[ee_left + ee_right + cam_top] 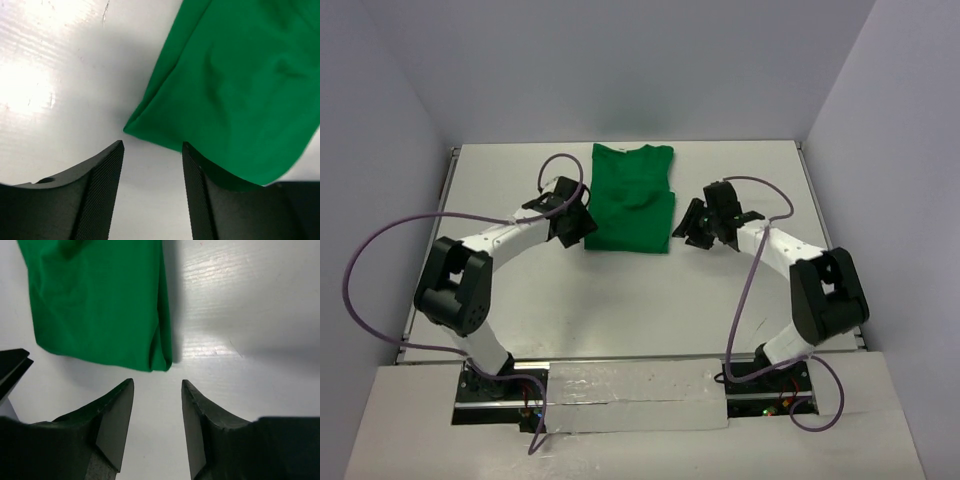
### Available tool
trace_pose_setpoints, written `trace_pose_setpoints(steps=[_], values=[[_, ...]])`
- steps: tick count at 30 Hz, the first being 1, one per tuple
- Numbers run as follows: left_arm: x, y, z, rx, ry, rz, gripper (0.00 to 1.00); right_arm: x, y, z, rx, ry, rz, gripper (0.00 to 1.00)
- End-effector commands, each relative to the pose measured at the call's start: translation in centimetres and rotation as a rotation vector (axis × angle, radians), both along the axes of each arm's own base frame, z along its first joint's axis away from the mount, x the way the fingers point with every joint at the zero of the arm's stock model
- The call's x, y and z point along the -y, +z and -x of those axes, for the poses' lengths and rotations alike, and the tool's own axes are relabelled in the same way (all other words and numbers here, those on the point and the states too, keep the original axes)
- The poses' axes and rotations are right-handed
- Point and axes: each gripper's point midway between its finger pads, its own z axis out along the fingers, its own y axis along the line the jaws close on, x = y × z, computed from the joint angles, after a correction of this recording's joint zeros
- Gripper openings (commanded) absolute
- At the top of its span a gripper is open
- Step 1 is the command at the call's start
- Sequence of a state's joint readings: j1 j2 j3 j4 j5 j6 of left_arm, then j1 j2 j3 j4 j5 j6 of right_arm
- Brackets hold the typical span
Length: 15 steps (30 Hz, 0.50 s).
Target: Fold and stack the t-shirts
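The bright green t-shirt (632, 198) lies folded into a narrow rectangle at the back middle of the table. My left gripper (578, 226) is open and empty at the shirt's near left corner. In the left wrist view that corner (131, 128) lies just beyond my fingertips (152, 146). My right gripper (692, 228) is open and empty just off the shirt's near right corner. In the right wrist view that folded corner (162, 362) lies just beyond my fingertips (157, 382). The neck label is hidden.
The white table (620, 300) has a raised rim along its left and right sides. Grey walls enclose it at the back and sides. Purple cables loop from both arms.
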<state>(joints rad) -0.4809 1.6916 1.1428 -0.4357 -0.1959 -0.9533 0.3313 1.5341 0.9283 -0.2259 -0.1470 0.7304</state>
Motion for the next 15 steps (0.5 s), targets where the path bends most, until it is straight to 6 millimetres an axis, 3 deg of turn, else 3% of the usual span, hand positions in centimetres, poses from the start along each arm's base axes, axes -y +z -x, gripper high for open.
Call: trace_pose_setpoints(steps=[1,6,15], values=[[1.2,2.0,-4.2,0.119,-0.014,-0.008,0.57,-1.8,0.7,-3.3,0.035,0.039,-0.028,0.50],[0.2,0.4,-5.4,0.092,-0.001,-0.101,0.56,-2.2,-0.1,-5.0,0.021,0.042,-0.015,0.49],[1.2,-2.2,-6.1,0.033,-0.038,-0.073,0.48,-2.0,-1.6,-6.8,-0.008,0.028,0.039,0.49]])
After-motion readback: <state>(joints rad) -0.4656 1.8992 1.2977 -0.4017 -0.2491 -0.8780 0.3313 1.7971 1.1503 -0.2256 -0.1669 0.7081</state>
